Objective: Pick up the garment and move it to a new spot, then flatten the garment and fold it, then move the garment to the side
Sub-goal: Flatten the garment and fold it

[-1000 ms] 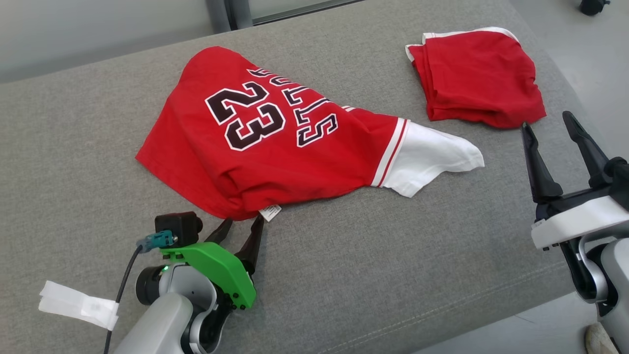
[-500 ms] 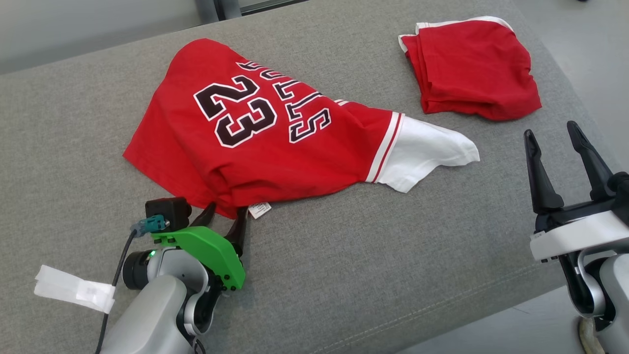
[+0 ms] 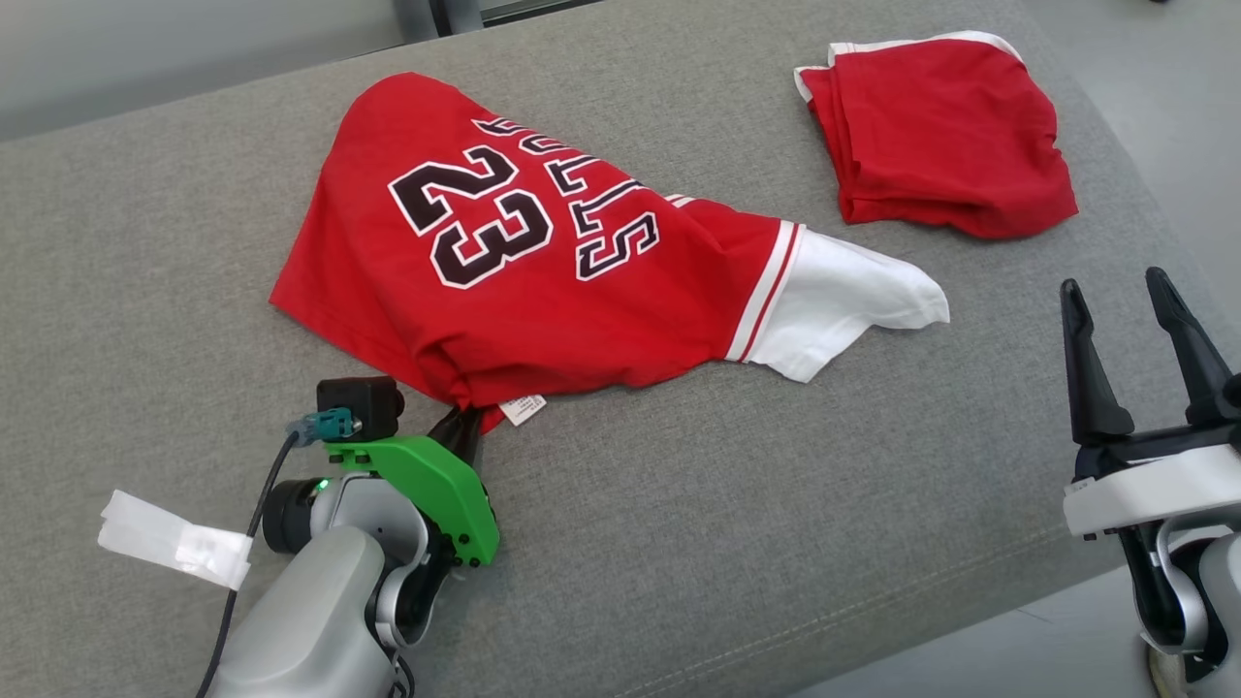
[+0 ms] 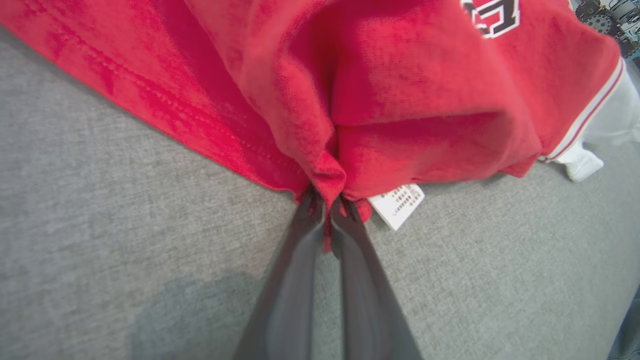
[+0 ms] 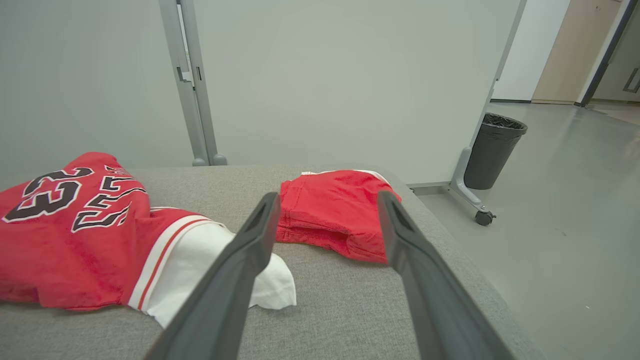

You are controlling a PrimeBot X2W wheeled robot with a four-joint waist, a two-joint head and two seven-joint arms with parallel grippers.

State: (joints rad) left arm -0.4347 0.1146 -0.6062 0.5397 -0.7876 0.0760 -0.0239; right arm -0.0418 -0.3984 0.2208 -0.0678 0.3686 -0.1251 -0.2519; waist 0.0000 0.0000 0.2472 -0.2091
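Since a second ago the left hand (image 3: 463,422) has closed: at 7 o'clock its fingers pinch the near hem of the red jersey (image 3: 543,281), which lies mid-worktop (image 3: 679,543) toward 11 o'clock. At 4 o'clock the right hand (image 3: 1113,281) stands with fingers apart, empty.

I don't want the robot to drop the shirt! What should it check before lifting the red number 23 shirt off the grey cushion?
1. Left fingers shut on the near edge of the red number 23 jersey: ok.
2. Enough cloth in the pinch: cannot tell; only a small bunched fold shows.
3. White care label outside the pinch, beside the fingers: ok.
4. Right fingers open, touching no cloth: ok.
5. Folded red garment lying apart from the jersey's white sleeve: ok.
6. Bare grey fabric cushion nearby for setting down: ok.
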